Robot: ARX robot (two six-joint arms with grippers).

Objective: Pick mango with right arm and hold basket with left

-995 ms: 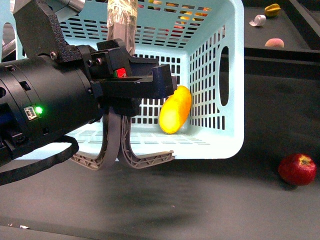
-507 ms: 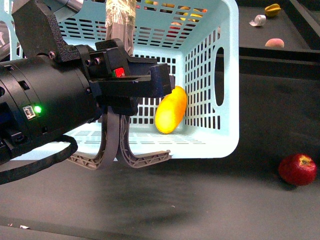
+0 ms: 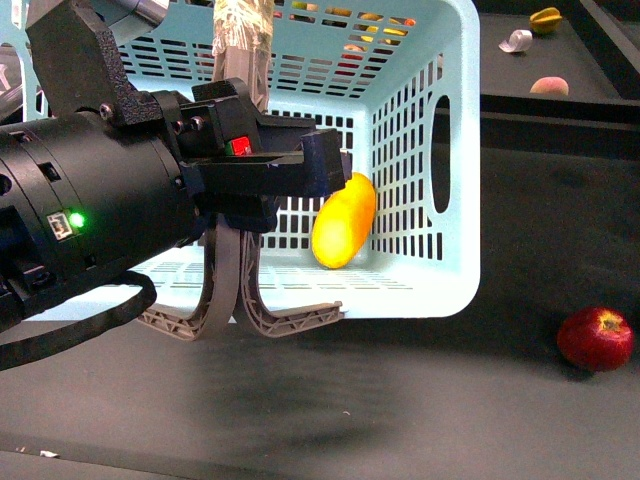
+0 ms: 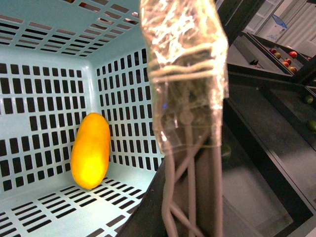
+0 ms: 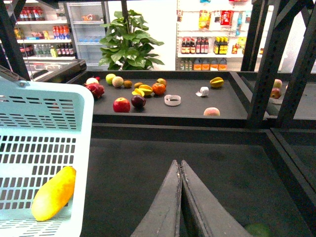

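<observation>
Slippage is threatening you most: the basket [image 3: 462, 262] is sitting tipped, mouth toward the robot, so the mango [image 3: 344, 222] leaning in its far corner could be rolling out if the film-wrapped handles [image 3: 240, 50] twist free. Your left tool [image 3: 272, 165] is reaching in level, clenching those handles. Your right tool [image 5: 179, 170] is hovering over the table [image 5: 222, 163], pinched together and empty.

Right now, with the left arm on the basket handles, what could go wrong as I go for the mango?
The mango stands on end against the basket wall, so a nudge may topple it. The left pincer grips only the swing handles; the basket could swing. The right pincer is shut and outside the wall; it must open and clear the rim.
</observation>
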